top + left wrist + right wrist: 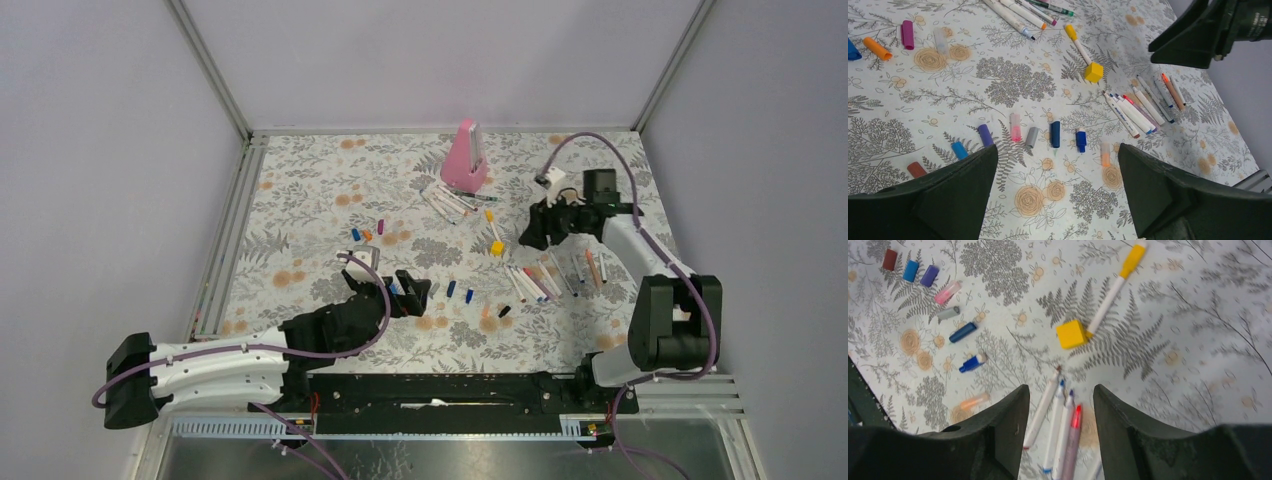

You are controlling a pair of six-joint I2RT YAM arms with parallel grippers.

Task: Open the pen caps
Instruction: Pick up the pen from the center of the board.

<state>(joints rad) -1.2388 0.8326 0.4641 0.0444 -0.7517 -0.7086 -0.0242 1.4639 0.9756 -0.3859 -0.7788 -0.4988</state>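
At the far left of the cloth, a small cluster of loose pen caps (877,48) lay apart from any barrel. Just right of them, the left gripper (1058,150) hung with its jaws spread as wide as they go, holding nothing, above a row of 9 more caps (1032,136) lying across the cloth. Further right lay a pen with a yellow cap (1132,259) on it, its other end touching a yellow block (1071,334). Beyond it, the right gripper (1060,390) hovered about half open and empty over a bundle of uncapped barrels (1058,425). We judged the work to be between pens, with a fresh one not yet taken up. The yellow-capped pen looked to us the nearest candidate, and the pens by the pink wedge (466,155) were already uncapped. The next move would need 1 gripper to clamp the barrel and the other to close on the short cap alone, then pull straight along the pen's axis.
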